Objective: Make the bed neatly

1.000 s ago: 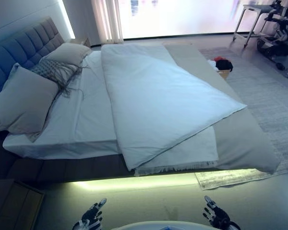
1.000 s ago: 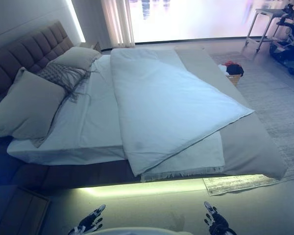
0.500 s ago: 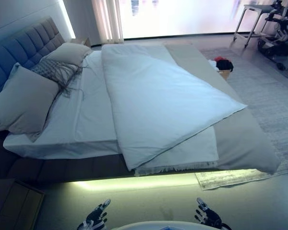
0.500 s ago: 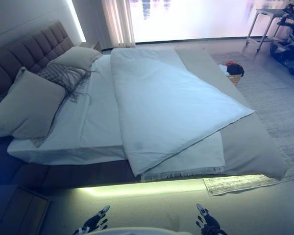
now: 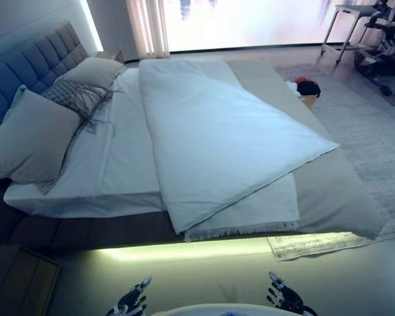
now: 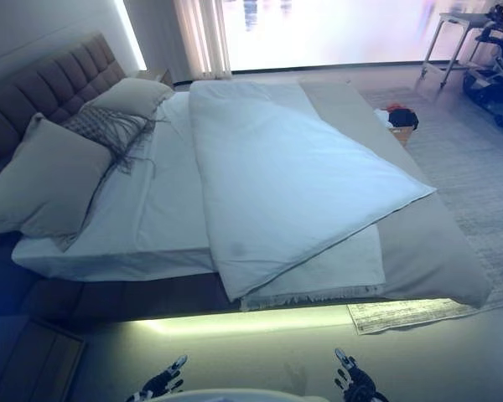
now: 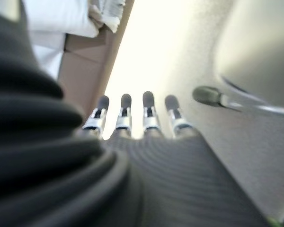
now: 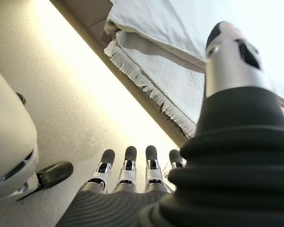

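A bed [image 5: 66, 227] with a grey tufted headboard [image 5: 33, 62] stands before me. A white duvet [image 5: 217, 138] lies crooked across it, its near corner hanging over the bed's side. Under it lie a fringed cream blanket [image 5: 250, 214] and a grey cover [image 5: 329, 191]. The white sheet [image 5: 112, 164] is bare on the left. Pillows [image 5: 29, 138] and a fringed throw [image 5: 76, 95] lie at the head. My left hand [image 5: 130, 305] and right hand [image 5: 283, 299] are high over the floor, short of the bed, both open and empty, as the left wrist view [image 7: 125, 118] and the right wrist view [image 8: 128, 172] show.
A wooden nightstand [image 5: 16, 276] stands at the lower left. A rug [image 5: 375, 138] lies on the right of the bed, with a basket of red and black clothes [image 5: 306, 89] by the bed's far side. A metal table [image 5: 345, 23] and equipment stand at the far right.
Both hands have shifted a little, the right one inward to the left and the left one slightly right. The bedding has not moved.
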Controlling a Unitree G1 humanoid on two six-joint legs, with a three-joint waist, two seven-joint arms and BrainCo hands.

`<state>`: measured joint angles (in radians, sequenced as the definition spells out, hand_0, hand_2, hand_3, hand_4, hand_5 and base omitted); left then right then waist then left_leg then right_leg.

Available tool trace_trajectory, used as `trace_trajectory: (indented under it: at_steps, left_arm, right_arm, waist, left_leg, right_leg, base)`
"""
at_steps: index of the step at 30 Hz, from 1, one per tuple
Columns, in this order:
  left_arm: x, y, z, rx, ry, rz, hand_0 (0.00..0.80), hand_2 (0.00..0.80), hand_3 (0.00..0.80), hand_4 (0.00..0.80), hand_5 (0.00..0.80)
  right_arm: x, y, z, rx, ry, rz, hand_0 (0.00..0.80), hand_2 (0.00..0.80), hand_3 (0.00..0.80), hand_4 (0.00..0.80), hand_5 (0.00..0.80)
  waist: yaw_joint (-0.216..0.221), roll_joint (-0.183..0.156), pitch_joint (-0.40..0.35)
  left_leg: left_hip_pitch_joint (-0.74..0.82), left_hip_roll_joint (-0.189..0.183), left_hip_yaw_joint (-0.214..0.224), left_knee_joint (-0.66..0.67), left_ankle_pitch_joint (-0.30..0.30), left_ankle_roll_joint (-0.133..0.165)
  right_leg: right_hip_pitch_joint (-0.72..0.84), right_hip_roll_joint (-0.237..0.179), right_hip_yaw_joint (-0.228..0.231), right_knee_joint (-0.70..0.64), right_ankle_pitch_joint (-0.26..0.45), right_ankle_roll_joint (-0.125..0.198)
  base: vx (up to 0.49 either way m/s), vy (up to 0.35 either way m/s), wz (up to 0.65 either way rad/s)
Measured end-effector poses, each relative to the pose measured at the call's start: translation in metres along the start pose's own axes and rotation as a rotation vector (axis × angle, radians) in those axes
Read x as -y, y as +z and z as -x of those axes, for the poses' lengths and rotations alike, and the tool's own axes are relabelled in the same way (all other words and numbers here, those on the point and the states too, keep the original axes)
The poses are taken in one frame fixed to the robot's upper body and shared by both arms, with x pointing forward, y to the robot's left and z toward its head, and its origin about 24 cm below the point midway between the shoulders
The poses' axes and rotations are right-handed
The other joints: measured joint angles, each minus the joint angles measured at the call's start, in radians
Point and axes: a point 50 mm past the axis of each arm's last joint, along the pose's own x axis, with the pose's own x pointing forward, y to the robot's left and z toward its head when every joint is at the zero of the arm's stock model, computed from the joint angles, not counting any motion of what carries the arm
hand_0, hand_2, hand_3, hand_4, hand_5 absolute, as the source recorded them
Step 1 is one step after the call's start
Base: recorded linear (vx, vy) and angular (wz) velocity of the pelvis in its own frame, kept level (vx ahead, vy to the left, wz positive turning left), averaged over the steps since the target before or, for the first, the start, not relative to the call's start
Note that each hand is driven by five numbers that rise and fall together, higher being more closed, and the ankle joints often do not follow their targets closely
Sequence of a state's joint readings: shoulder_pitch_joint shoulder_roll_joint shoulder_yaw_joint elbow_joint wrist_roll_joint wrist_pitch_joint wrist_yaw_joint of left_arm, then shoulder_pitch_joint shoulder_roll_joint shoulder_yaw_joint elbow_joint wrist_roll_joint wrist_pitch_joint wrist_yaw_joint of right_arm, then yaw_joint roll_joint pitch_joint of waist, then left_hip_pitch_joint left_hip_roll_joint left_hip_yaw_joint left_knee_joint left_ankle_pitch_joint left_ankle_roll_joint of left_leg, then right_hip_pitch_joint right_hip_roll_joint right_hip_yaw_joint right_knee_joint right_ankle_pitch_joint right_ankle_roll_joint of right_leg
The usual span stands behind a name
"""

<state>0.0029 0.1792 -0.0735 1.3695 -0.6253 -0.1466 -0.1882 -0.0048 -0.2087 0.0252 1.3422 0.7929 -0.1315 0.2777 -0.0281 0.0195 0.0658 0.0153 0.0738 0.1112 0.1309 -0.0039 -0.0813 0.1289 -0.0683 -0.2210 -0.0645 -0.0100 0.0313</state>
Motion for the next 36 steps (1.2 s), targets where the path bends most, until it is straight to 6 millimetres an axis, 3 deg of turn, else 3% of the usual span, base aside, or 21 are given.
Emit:
trace_trajectory:
  at_steps: [1,2,4,6,10,12,13,14,16,18,21,23,26,29,31,32,33,35,36]
  left_arm:
    - [0.004,0.008,-0.002,0.022,-0.008,0.008,0.000,0.000,0.000,0.000,0.000]
    - [0.008,0.014,-0.004,0.047,-0.015,0.047,0.000,0.000,0.000,0.000,0.000]
    - [0.007,0.011,-0.003,0.042,-0.010,0.055,0.000,0.000,0.000,0.000,0.000]
    - [0.007,0.009,-0.003,0.030,-0.005,0.055,0.000,0.000,0.000,0.000,0.000]
    - [0.005,0.006,-0.003,0.019,0.011,0.058,0.000,0.000,0.000,0.000,0.000]
    - [0.005,0.004,-0.002,0.011,0.015,0.058,0.000,0.000,0.000,0.000,0.000]
    - [0.005,0.002,-0.002,0.006,0.014,0.059,0.000,0.000,0.000,0.000,0.000]
    - [0.003,0.003,-0.002,0.009,0.017,0.054,0.000,0.000,0.000,0.000,0.000]
    - [-0.006,0.011,-0.001,0.025,0.035,0.037,0.000,0.000,0.000,0.000,0.000]
    - [-0.003,0.021,-0.003,0.047,0.021,0.009,0.000,0.000,0.000,0.000,0.000]
    - [0.006,0.038,-0.006,0.070,-0.014,-0.092,0.000,0.000,0.000,0.000,0.000]
    - [0.002,0.044,-0.006,0.072,-0.007,-0.125,0.000,0.000,0.000,0.000,0.000]
    - [-0.003,0.042,-0.005,0.057,0.005,-0.129,0.000,0.000,0.000,0.000,0.000]
    - [-0.004,0.032,-0.004,0.034,0.008,-0.122,0.000,0.000,0.000,0.000,0.000]
    - [-0.011,0.022,-0.001,0.006,0.024,-0.114,0.000,0.000,0.000,0.000,0.000]
    - [-0.014,0.014,0.001,-0.010,0.032,-0.105,0.000,0.000,0.000,0.000,0.000]
    - [-0.014,0.006,0.002,-0.029,0.031,-0.096,0.000,0.000,0.000,0.000,0.000]
    - [-0.007,-0.007,0.002,-0.054,0.013,-0.077,0.000,0.000,0.000,0.000,0.000]
    - [-0.002,-0.010,0.002,-0.057,0.000,-0.072,0.000,0.000,0.000,0.000,0.000]
  right_arm:
    - [-0.003,0.002,-0.002,-0.001,0.000,0.001,0.000,0.000,0.000,0.000,0.000]
    - [-0.002,0.005,-0.002,0.000,-0.005,0.008,0.000,0.000,0.000,0.000,0.000]
    - [0.000,0.012,-0.002,0.011,-0.008,0.023,0.000,0.000,0.000,0.000,0.000]
    - [0.004,0.015,-0.001,0.017,-0.015,0.031,0.000,0.000,0.000,0.000,0.000]
    - [0.010,0.015,0.001,0.021,-0.031,0.002,0.000,0.000,0.000,0.000,0.000]
    - [0.012,0.014,0.002,0.021,-0.030,-0.005,0.000,0.000,0.000,0.000,0.000]
    - [0.013,0.013,0.002,0.018,-0.029,-0.008,0.000,0.000,0.000,0.000,0.000]
    - [0.012,0.008,0.003,0.004,-0.020,-0.009,0.000,0.000,0.000,0.000,0.000]
    - [0.006,-0.011,0.004,-0.034,0.004,-0.032,0.000,0.000,0.000,0.000,0.000]
    - [0.003,-0.020,0.005,-0.053,0.011,-0.046,0.000,0.000,0.000,0.000,0.000]
    - [0.003,-0.004,0.002,0.002,0.017,-0.052,0.000,0.000,0.000,0.000,0.000]
    - [0.001,0.000,0.001,0.011,0.028,-0.049,0.000,0.000,0.000,0.000,0.000]
    - [-0.004,0.004,-0.001,0.022,0.043,-0.052,0.000,0.000,0.000,0.000,0.000]
    - [-0.006,0.006,-0.002,0.028,0.054,-0.060,0.000,0.000,0.000,0.000,0.000]
    - [-0.009,0.007,-0.003,0.031,0.063,-0.061,0.000,0.000,0.000,0.000,0.000]
    - [-0.008,0.006,-0.003,0.030,0.058,-0.065,0.000,0.000,0.000,0.000,0.000]
    - [-0.003,0.004,-0.001,0.024,0.041,-0.064,0.000,0.000,0.000,0.000,0.000]
    - [0.004,0.006,0.001,0.029,0.022,-0.058,0.000,0.000,0.000,0.000,0.000]
    - [0.002,0.009,0.000,0.040,0.029,-0.056,0.000,0.000,0.000,0.000,0.000]
  waist:
    - [0.016,-0.018,0.032]
    - [0.023,-0.042,0.053]
    - [0.032,-0.018,0.068]
    - [0.039,0.003,0.075]
    - [0.046,0.000,0.082]
    - [0.048,0.002,0.080]
    - [0.047,0.010,0.072]
    - [0.049,-0.003,0.066]
    - [0.048,-0.038,0.049]
    - [0.042,-0.028,0.049]
    - [0.026,0.015,0.060]
    - [0.008,0.016,0.054]
    - [0.010,0.017,0.051]
    - [0.009,0.003,0.046]
    - [-0.011,-0.026,0.036]
    - [-0.018,-0.027,0.032]
    - [-0.024,-0.020,0.024]
    - [-0.027,0.020,0.005]
    - [-0.026,0.020,0.005]
  left_leg:
    - [-0.042,-0.005,-0.006,0.083,0.016,-0.024]
    - [-0.095,-0.003,0.015,0.144,0.016,-0.049]
    - [-0.101,0.034,0.058,0.062,0.021,-0.046]
    - [-0.096,0.078,0.056,-0.108,0.037,-0.040]
    - [-0.077,0.111,0.063,-0.189,0.073,-0.046]
    - [-0.039,0.099,0.082,-0.186,0.074,-0.038]
    - [-0.018,0.085,0.084,-0.192,0.105,-0.035]
    - [-0.007,0.056,0.098,-0.185,0.125,-0.012]
    - [0.013,-0.010,0.116,-0.200,0.112,0.035]
    - [0.048,-0.026,0.106,-0.224,0.103,0.057]
    - [0.084,-0.037,0.090,-0.220,0.072,0.095]
    - [0.099,-0.037,0.078,-0.220,0.058,0.100]
    - [0.111,-0.032,0.078,-0.222,0.042,0.089]
    - [0.108,-0.031,0.074,-0.225,0.021,0.064]
    - [0.112,-0.029,0.067,-0.226,0.009,0.039]
    - [0.128,-0.013,0.065,-0.225,0.003,0.015]
    - [0.142,0.016,0.064,-0.223,-0.007,0.001]
    - [0.150,0.086,0.077,-0.188,-0.026,-0.016]
    - [0.143,0.102,0.090,-0.143,-0.025,-0.020]
  right_leg:
    - [-0.001,-0.025,0.006,0.009,-0.002,-0.008]
    - [-0.004,-0.039,0.011,0.007,0.006,-0.016]
    - [-0.006,-0.036,0.007,0.004,0.009,-0.017]
    - [-0.008,-0.022,0.008,-0.009,0.010,-0.018]
    - [0.028,-0.027,0.030,-0.028,0.001,-0.004]
    - [0.046,-0.051,0.034,-0.026,-0.011,0.015]
    - [0.052,-0.066,0.034,-0.022,-0.018,0.028]
    - [0.060,-0.098,0.040,-0.022,-0.026,0.039]
    - [0.067,-0.168,0.033,0.030,-0.027,0.053]
    - [0.019,-0.185,0.035,0.180,-0.025,0.058]
    - [-0.137,-0.222,0.059,0.514,-0.024,0.079]
    - [-0.179,-0.194,0.066,0.550,-0.074,0.076]
    - [-0.217,-0.149,0.045,0.334,-0.077,0.075]
    - [-0.260,-0.162,0.047,0.098,0.023,0.113]
    - [-0.271,-0.180,0.046,0.038,0.065,0.119]
    - [-0.269,-0.176,0.034,0.059,0.119,0.111]
    - [-0.261,-0.144,0.035,0.076,0.148,0.096]
    - [-0.227,-0.076,0.032,0.075,0.141,0.062]
    - [-0.216,-0.063,0.026,0.076,0.131,0.037]
  base:
    - [0.102,0.205,0.01]
    - [0.203,0.296,-0.13]
    - [0.281,0.287,-0.11]
    - [0.313,0.252,-0.04]
    - [0.310,0.298,-0.02]
    - [0.328,0.336,-0.28]
    - [0.312,0.305,-0.31]
    - [0.291,0.280,-0.37]
    - [0.245,0.269,-0.08]
    - [0.232,0.266,0.22]
    - [0.218,0.116,0.18]
    - [0.215,-0.071,0.25]
    - [0.161,-0.206,0.05]
    - [0.192,-0.282,-0.02]
    - [0.234,-0.260,0.15]
    - [0.274,-0.267,0.33]
    - [0.263,-0.230,0.30]
    - [0.259,-0.183,0.24]
    - [0.266,-0.116,0.16]
